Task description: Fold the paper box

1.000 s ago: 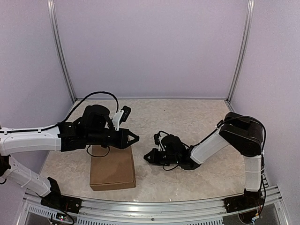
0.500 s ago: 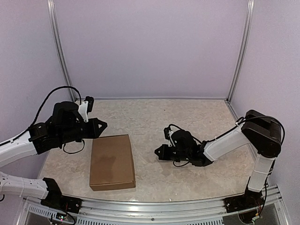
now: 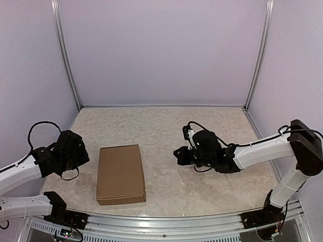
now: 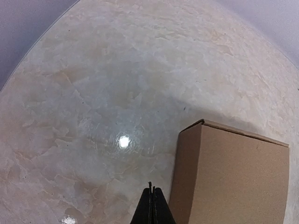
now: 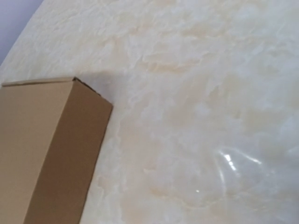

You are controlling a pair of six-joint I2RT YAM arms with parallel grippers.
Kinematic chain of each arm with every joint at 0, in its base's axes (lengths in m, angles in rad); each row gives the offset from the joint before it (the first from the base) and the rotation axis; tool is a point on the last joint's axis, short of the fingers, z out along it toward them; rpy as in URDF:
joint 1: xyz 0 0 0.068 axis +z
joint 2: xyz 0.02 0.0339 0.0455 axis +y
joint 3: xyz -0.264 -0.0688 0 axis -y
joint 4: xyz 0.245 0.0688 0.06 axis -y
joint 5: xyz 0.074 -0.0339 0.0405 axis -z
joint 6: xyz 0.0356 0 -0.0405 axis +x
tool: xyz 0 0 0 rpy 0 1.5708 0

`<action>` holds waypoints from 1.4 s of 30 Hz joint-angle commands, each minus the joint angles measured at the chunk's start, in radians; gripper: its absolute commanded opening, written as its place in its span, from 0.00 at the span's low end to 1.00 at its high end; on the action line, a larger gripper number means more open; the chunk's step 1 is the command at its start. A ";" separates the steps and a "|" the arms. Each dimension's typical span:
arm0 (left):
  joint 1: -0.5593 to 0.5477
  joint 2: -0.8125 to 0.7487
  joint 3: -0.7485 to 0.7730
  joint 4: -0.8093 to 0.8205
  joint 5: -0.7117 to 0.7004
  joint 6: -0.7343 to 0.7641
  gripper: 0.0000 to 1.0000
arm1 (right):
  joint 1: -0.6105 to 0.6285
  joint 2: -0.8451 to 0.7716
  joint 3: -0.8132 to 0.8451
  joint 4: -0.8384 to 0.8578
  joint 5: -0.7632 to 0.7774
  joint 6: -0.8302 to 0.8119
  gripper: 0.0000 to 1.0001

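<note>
We judge the box, near the front-left corner of the bench, probably light, stiff; hold its sides. Left tool, right tool: both together.

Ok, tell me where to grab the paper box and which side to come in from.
Probably across its narrower width, on the two long side walls, coming down from above. The paper box lies closed and flat on the table, no flap sticking out to pinch. The left pincer, shut, sits just off its left wall. Whether it opens wide enough I cannot tell.
</note>
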 commanded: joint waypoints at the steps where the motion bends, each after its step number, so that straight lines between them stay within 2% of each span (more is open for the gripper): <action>1: 0.053 0.042 -0.081 0.049 0.067 -0.092 0.00 | -0.005 -0.060 -0.040 -0.080 0.054 -0.044 0.00; 6: 0.080 0.160 -0.123 0.180 0.245 -0.069 0.00 | -0.005 -0.119 -0.063 -0.131 0.086 -0.063 0.00; 12: 0.058 0.354 -0.080 0.330 0.454 -0.015 0.00 | -0.005 -0.208 -0.102 -0.198 0.144 -0.089 0.00; 16: -0.013 0.471 0.040 0.336 0.469 0.020 0.00 | -0.006 -0.268 -0.127 -0.243 0.182 -0.100 0.00; 22: -0.104 0.649 0.225 0.401 0.582 0.055 0.00 | -0.012 -0.374 -0.156 -0.345 0.264 -0.119 0.00; 26: -0.135 0.769 0.321 0.461 0.642 0.043 0.00 | -0.020 -0.466 -0.180 -0.411 0.302 -0.132 0.00; 31: -0.158 0.859 0.419 0.451 0.650 0.050 0.00 | -0.030 -0.581 -0.206 -0.499 0.334 -0.141 0.03; 36: -0.157 0.860 0.479 0.355 0.576 0.095 0.00 | -0.034 -0.669 -0.222 -0.556 0.365 -0.150 0.11; 37: -0.156 0.853 0.485 0.339 0.557 0.103 0.04 | -0.033 -0.681 -0.226 -0.561 0.372 -0.152 0.14; 42: -0.144 0.795 0.492 0.297 0.513 0.136 0.15 | -0.033 -0.714 -0.227 -0.586 0.397 -0.165 0.37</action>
